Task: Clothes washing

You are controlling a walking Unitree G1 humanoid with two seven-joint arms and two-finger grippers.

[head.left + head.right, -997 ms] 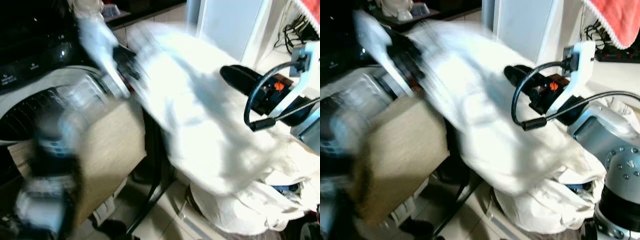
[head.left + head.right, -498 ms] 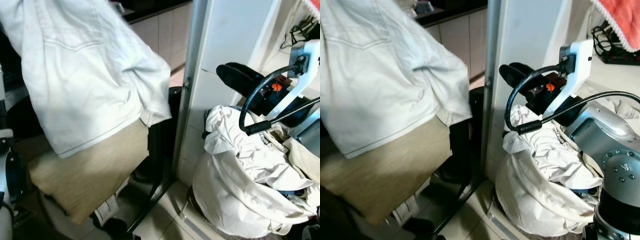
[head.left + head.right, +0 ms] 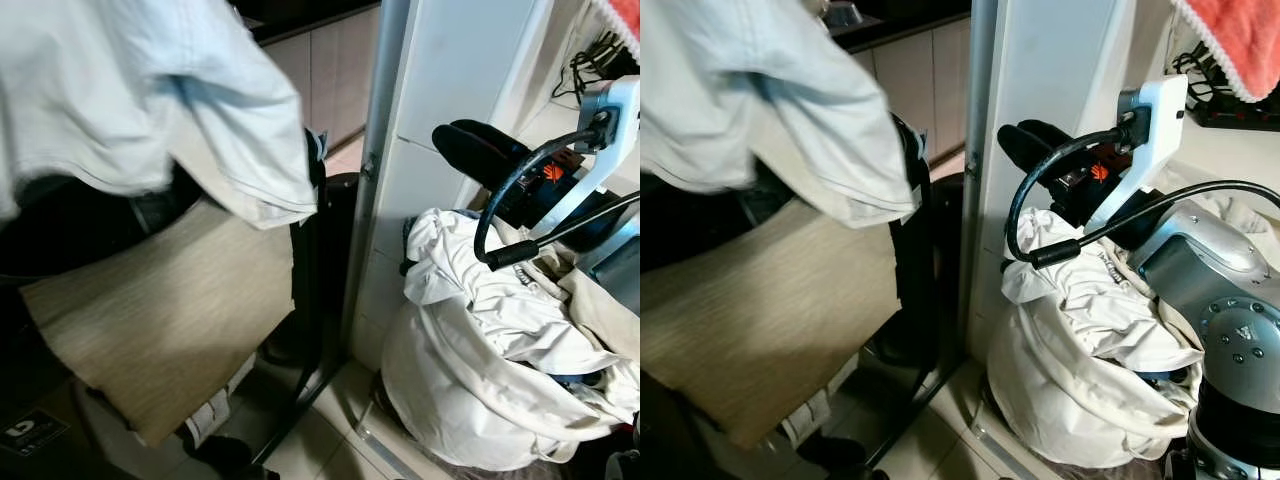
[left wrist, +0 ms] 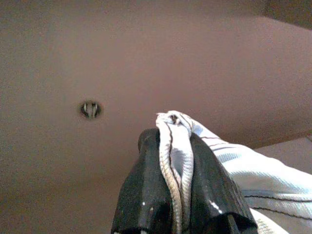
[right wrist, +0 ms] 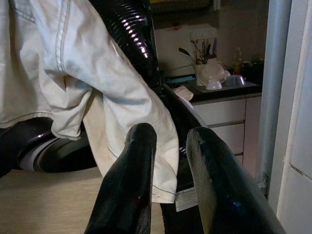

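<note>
A pale, near-white denim garment (image 3: 150,100) hangs blurred at the upper left, above the washer's dark front (image 3: 70,235). In the left wrist view my left gripper (image 4: 178,165) is shut on a stitched seam of that garment (image 4: 253,170). My right gripper (image 3: 470,150) is held out at the right, above a heap of white clothes (image 3: 480,330) in a basket. The right wrist view shows the right gripper (image 5: 168,151) open with nothing between its fingers, pointing toward the hanging garment (image 5: 112,92).
A tan board (image 3: 170,310) leans against the washer's front. A metal post (image 3: 375,170) and a white tiled wall (image 3: 450,60) stand between washer and basket. The washer's black ribbed door is behind the garment. A red towel (image 3: 1240,40) hangs top right.
The garment has risen and swung left, uncovering the dark washer front and more of the tan board. The right arm has barely moved.
</note>
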